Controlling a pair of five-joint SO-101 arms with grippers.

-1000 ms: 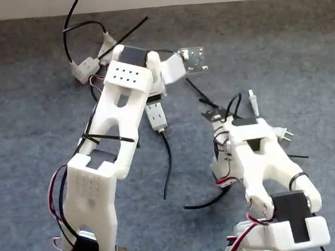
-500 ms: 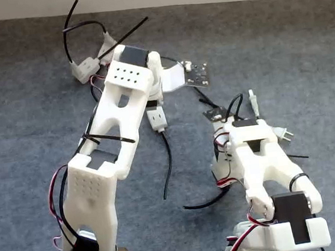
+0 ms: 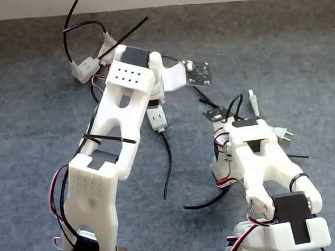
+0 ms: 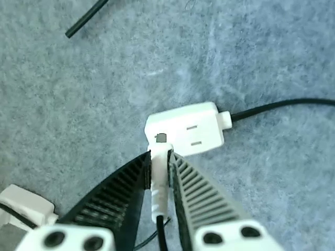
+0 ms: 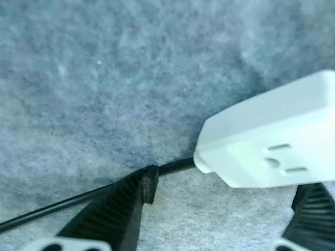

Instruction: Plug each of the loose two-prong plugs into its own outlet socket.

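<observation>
My left gripper [image 4: 159, 157] is shut on a white two-prong plug [image 4: 159, 183] with a black cord. The plug's tip touches the corner of a white outlet socket [image 4: 184, 130], beside its two slots. In the high view that socket [image 3: 156, 119] lies on the carpet just below the left arm's wrist [image 3: 130, 78]. My right gripper [image 5: 220, 209] stands open over a second white socket [image 5: 272, 136] and its black cord [image 5: 78, 201], one finger [image 5: 123, 201] touching the cord. Two loose plugs [image 3: 283, 134] [image 3: 252, 99] lie to the right of the right arm [image 3: 255, 152].
A third white socket [image 3: 85, 68] with looping black cords lies at the back left, and it is also near the left gripper [image 4: 23, 205]. A black cord [image 3: 168, 162] trails across the grey carpet [image 3: 23, 136] between the arms.
The left arm's wrist has turned and dipped slightly, carrying its plug closer onto the socket. The right arm stayed put.
</observation>
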